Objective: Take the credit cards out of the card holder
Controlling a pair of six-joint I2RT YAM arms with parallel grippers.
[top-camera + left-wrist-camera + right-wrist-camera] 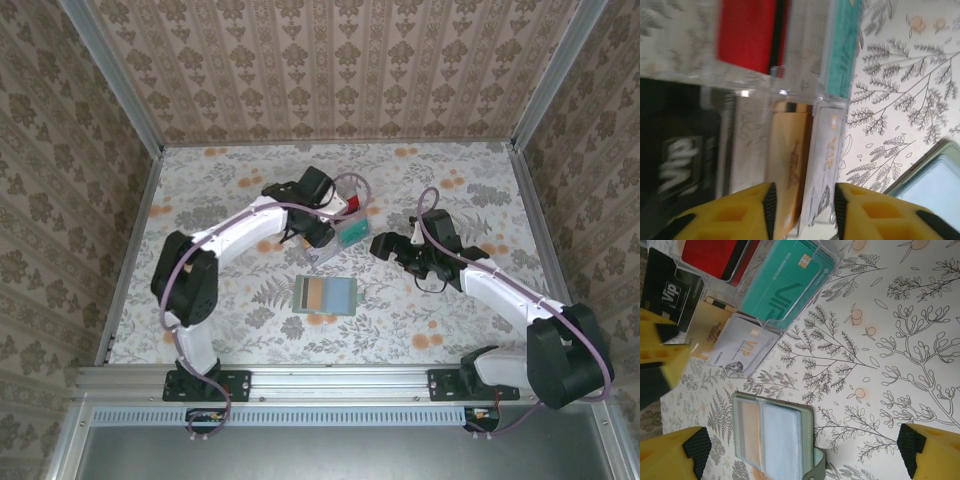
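Card holder open flat between my arms.
Its long axis runs left-right across the table; my right claw gapes wide, my left claw straddles the tan card, grip unclear.

The card holder lies open and flat near the middle of the table, toward the near edge. One pocket looks tan and may hold a card. Beyond it, toward the far edge, the red card, teal card, black card and tan card lie closely grouped.
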